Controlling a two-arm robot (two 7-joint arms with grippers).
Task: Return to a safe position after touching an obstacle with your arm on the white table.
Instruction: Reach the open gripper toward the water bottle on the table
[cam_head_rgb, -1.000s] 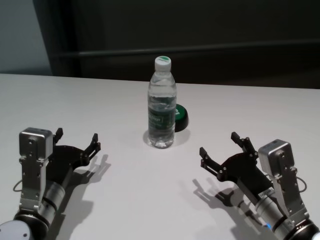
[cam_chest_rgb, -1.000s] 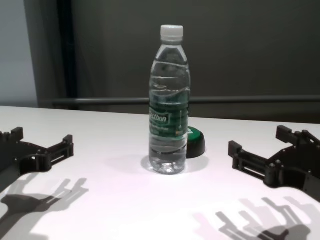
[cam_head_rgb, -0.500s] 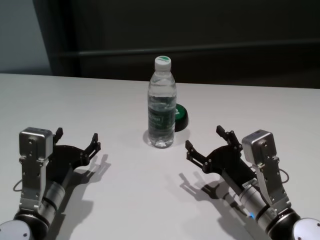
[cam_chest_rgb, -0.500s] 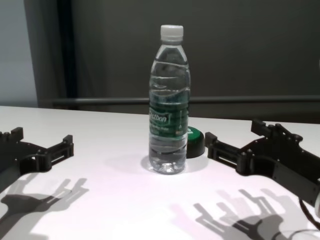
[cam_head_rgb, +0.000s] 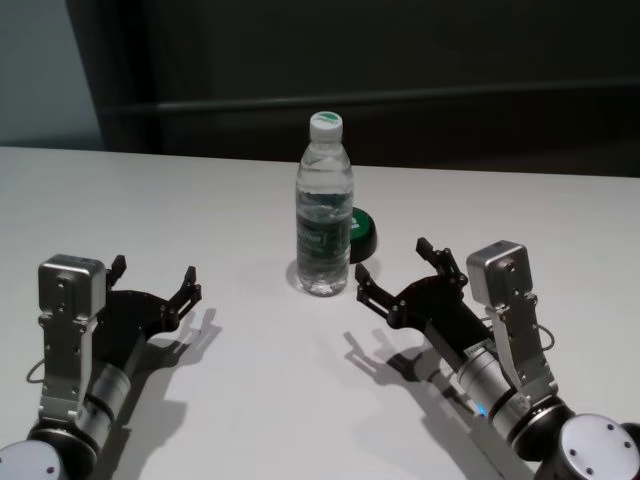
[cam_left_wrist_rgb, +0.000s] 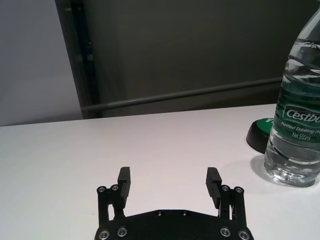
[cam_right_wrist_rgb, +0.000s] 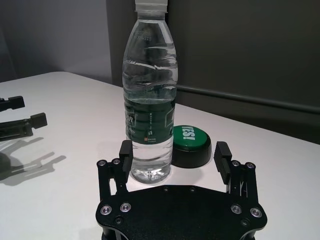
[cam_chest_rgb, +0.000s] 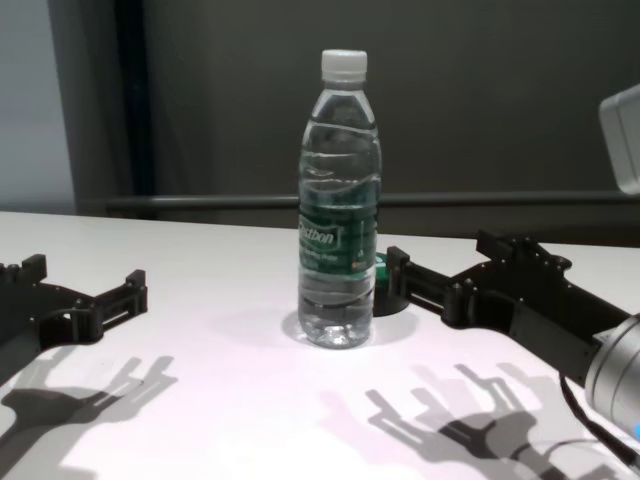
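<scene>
The obstacle, a clear water bottle (cam_head_rgb: 323, 220) with a white cap and dark green label, stands upright mid-way across the white table (cam_head_rgb: 250, 380). My right gripper (cam_head_rgb: 393, 264) is open, low over the table just right of the bottle's base. In the right wrist view the bottle (cam_right_wrist_rgb: 150, 100) rises just beyond the open right gripper (cam_right_wrist_rgb: 174, 147), nearer one finger; I cannot tell whether they touch. In the chest view the right gripper (cam_chest_rgb: 440, 250) reaches in beside the bottle (cam_chest_rgb: 339, 250). My left gripper (cam_head_rgb: 155, 270) rests open at the near left, well away from the bottle.
A low black puck with a green top (cam_head_rgb: 362, 230) sits just behind and right of the bottle, close ahead of the right gripper's fingers. It also shows as a puck (cam_right_wrist_rgb: 190, 137) in the right wrist view. A dark wall and rail run behind the table's far edge.
My right arm has moved forward and left across the table, bringing its open gripper up beside the bottle and puck. The bottle still stands upright. The left arm has not moved.
</scene>
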